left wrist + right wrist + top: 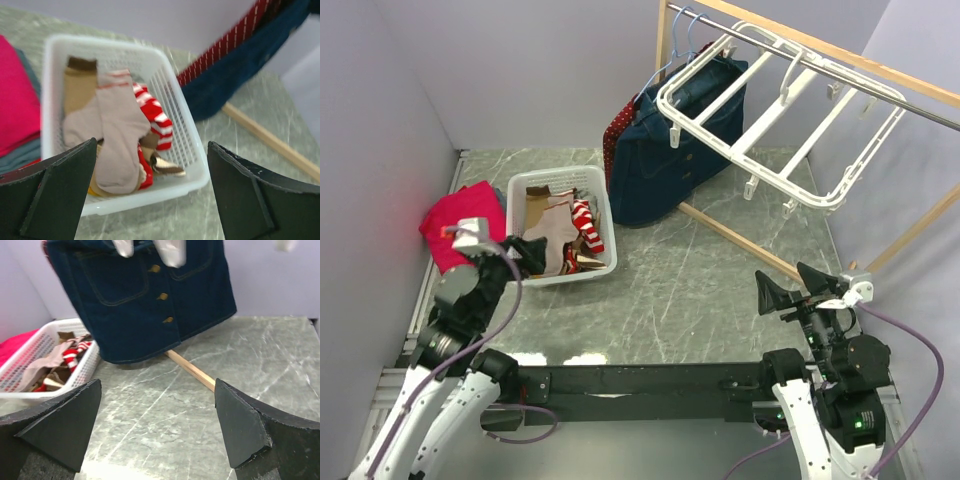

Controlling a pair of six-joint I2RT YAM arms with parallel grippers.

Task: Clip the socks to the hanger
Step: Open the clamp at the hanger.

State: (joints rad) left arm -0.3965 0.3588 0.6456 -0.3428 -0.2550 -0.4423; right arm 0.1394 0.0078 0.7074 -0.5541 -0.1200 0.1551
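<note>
Early days on this one, by the look of it: nothing had been clipped yet. The socks (117, 135) were all piled in the white basket (555, 178) on the left of the table. A taupe one was draped on top, a tan one with a brown cuff lay beside it, and red-and-white striped ones were tucked underneath. The hanger (775, 115) was hung tilted from the wooden rack (740, 240) at the far right, well apart from the basket. No sock could be seen on any of its clips.

The left gripper (151, 145) was held at the basket's near-left corner and pointed at the pile. Its jaws were spread wide and nothing was gripped. The right gripper (797, 288) was held high near its own base, likewise wide open and empty, and faced toward the navy garment (670, 150).

The step in hand was judged to be the reach for a first sock. The next move probably called for the left jaws to be lowered into the basket and closed on one sock only, ideally the taupe one on top. It would best be pinched near the cuff so that an edge was left free for a clip. The layering looked risky, since two could easily be lifted together. A carry across to the hanger would then be needed.
</note>
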